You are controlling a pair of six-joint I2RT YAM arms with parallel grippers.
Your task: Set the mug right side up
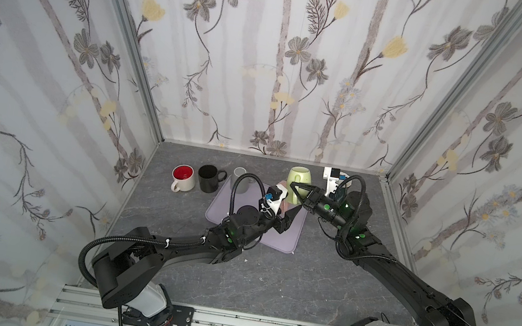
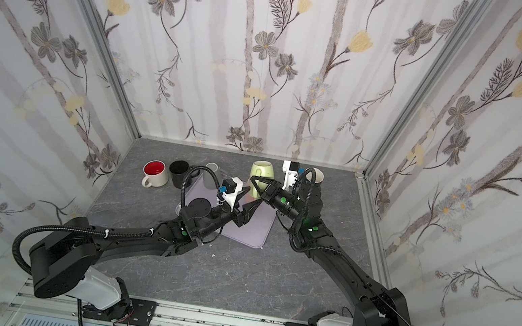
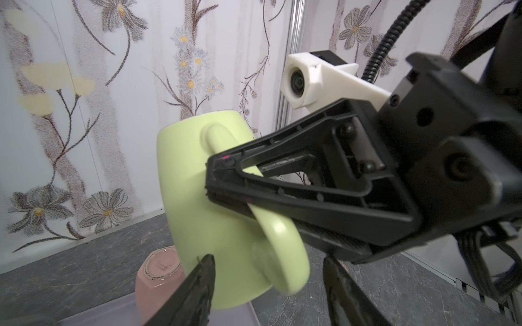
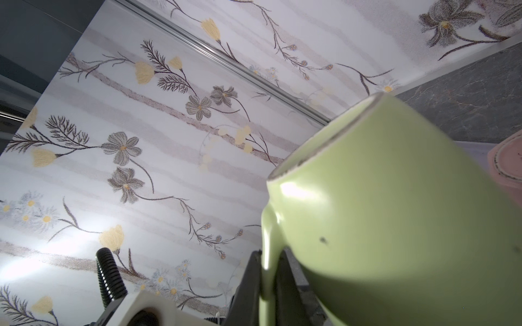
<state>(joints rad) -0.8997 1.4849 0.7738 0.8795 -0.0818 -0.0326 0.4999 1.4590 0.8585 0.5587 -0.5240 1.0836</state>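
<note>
Green mug (image 3: pixel 192 209) hangs tilted, base up, right fingers (image 3: pixel 282 146) clamped on its handle; left fingers (image 3: pixel 197 282) half-spread just below its mouth end.

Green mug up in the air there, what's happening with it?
The right gripper is clamped on the green mug by its handle and holds it tilted over the far edge of the mat. The left gripper sits just under it, jaws apart, gripping nothing. A pink mug sits upside down on the mat.
</note>
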